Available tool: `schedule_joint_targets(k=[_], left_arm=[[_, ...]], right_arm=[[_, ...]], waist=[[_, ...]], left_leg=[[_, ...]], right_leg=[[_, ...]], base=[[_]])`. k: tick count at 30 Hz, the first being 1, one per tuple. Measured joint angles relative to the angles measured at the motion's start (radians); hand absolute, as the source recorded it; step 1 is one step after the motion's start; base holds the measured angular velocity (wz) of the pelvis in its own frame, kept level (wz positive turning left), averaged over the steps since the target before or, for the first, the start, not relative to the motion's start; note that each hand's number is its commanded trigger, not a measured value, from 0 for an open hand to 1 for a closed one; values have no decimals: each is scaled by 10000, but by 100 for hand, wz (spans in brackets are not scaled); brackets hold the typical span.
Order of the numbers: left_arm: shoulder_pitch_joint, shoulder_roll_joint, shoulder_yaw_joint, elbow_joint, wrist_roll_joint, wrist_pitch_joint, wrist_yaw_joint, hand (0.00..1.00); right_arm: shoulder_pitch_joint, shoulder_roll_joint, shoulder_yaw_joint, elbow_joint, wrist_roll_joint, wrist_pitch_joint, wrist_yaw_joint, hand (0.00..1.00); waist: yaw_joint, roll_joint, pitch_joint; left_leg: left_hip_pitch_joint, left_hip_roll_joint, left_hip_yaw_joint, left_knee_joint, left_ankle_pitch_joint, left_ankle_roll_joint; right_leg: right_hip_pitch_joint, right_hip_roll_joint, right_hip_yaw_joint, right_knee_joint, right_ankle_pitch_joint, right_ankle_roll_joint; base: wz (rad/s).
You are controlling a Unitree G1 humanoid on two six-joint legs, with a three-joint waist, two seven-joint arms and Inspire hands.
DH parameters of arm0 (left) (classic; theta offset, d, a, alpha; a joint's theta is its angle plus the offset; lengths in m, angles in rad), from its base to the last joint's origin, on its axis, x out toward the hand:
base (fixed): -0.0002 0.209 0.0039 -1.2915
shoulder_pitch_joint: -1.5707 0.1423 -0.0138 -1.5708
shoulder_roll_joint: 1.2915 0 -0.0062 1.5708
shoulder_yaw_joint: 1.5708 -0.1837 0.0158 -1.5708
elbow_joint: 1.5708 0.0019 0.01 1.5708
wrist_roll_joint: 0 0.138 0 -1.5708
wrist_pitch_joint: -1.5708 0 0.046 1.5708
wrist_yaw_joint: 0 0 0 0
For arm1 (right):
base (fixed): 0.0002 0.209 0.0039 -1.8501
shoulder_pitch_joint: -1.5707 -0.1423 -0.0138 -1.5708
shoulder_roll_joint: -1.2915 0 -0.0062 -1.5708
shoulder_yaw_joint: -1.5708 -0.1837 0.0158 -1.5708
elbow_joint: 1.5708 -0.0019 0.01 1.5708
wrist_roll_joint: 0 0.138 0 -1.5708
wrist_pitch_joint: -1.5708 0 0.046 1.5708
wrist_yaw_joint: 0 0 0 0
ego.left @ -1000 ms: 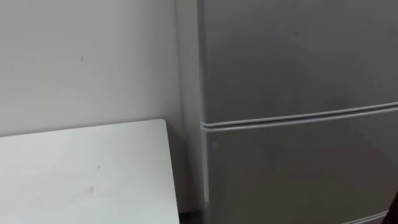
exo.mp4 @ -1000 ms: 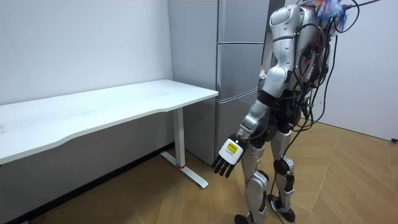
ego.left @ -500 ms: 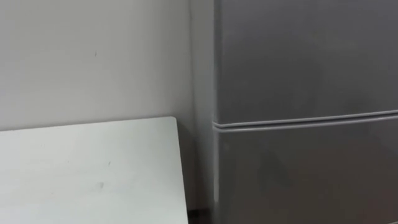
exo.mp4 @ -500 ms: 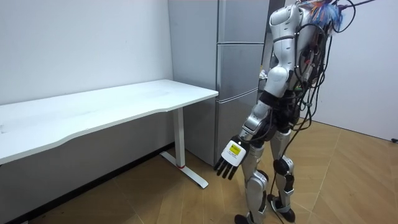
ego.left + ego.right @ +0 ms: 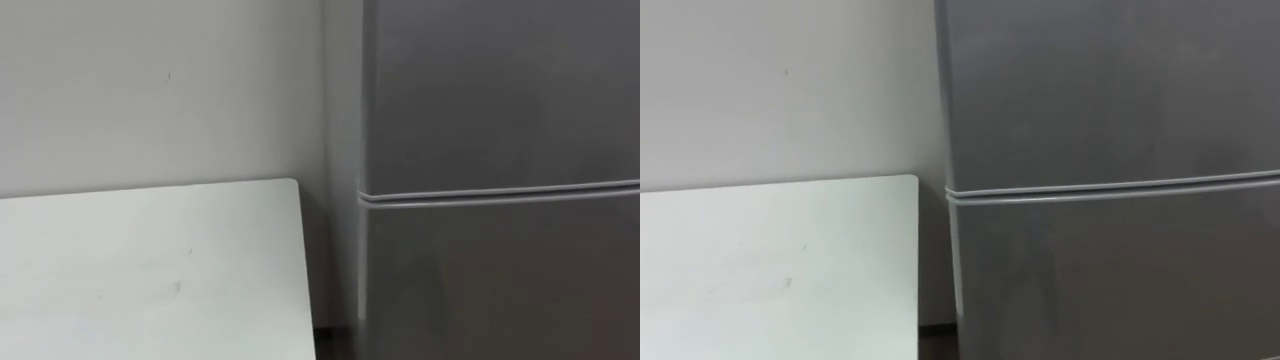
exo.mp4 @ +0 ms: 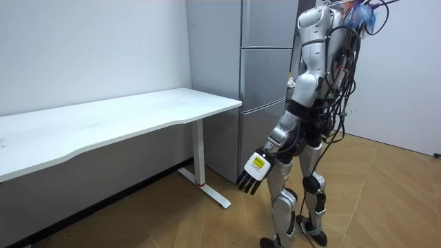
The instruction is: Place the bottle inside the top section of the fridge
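A tall grey fridge [image 5: 500, 100] stands shut right in front of me, in the corner by the wall. A seam [image 5: 500, 192] parts its upper door from the door below; the same seam [image 5: 1110, 188] crosses the right eye view. In the room view I stand upright, close to the fridge [image 6: 265, 76] and facing it. My left hand [image 6: 253, 172] hangs low at my side with straight fingers and holds nothing.
A white table [image 5: 150, 270] stands against the wall to the left of the fridge, with a narrow gap between them. In the room view the table [image 6: 124, 117] stretches away to the left over a wooden floor [image 6: 172, 220].
The eye view has shifted, so the fridge and table edge sit further right in the picture: the camera turned left. My left hand swayed slightly. The fridge stays shut.
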Motion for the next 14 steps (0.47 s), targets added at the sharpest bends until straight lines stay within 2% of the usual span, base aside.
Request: schedule_joint_targets(k=[10, 14], left_arm=[[-47, 2, -102, 7, 479, -361, 193, 0], [-69, 3, -118, 44, 439, -389, 199, 0]], right_arm=[[-65, -5, 178, 46, -152, -13, 459, 0], [-171, -6, 181, 478, -111, -53, 566, 0]], waist=[[42, -72, -7], [37, -71, 1]], left_leg=[[33, -2, -89, 4, 0, 0], [132, -12, -181, 7, 0, 0]], right_leg=[[75, 1, -127, 8, 6, -5], [199, 2, -166, 0, 6, -4]], base=[[2], [5]])
